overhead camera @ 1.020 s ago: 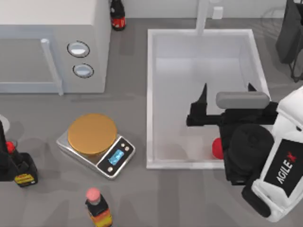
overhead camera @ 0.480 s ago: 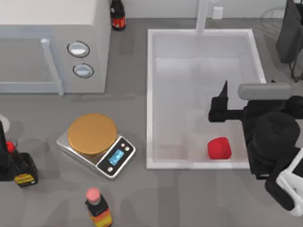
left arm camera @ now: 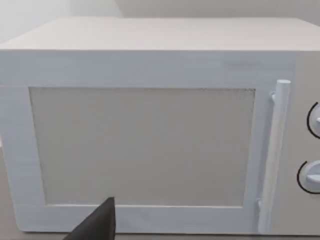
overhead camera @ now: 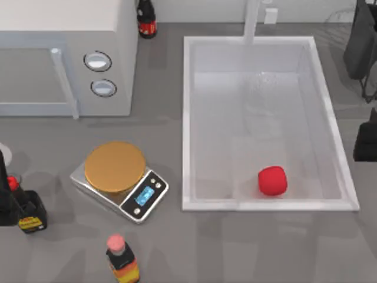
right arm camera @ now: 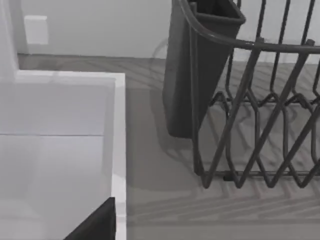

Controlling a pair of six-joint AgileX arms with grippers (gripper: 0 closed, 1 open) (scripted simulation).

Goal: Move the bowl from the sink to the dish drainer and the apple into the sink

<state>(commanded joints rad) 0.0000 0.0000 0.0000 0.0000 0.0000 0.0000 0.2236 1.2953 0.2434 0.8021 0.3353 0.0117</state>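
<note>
The red apple (overhead camera: 272, 180) lies on the floor of the white sink (overhead camera: 187, 118), near the middle of its front edge, with nothing touching it. The bowl is out of view. The dish drainer (right arm camera: 250, 125) of thin dark wires stands just past the sink's right rim (right arm camera: 119, 150), with a dark solid holder (right arm camera: 200, 65) at its near corner; in the top view it sits at the back right (overhead camera: 360, 41). A dark part of my right arm (overhead camera: 366, 141) shows at the table's right edge, outside the sink. My left arm is parked facing the microwave (left arm camera: 150, 140).
The white microwave (overhead camera: 65, 59) fills the back left. A kitchen scale (overhead camera: 121, 180) with a round tan plate sits left of the sink. Bottles stand at the back (overhead camera: 146, 20), the front (overhead camera: 122, 259) and the left edge (overhead camera: 26, 212). The faucet post (overhead camera: 252, 20) rises behind the sink.
My right arm has pulled back to the right, out of the sink and nearly out of the top view. The apple, uncovered, stays on the sink floor.
</note>
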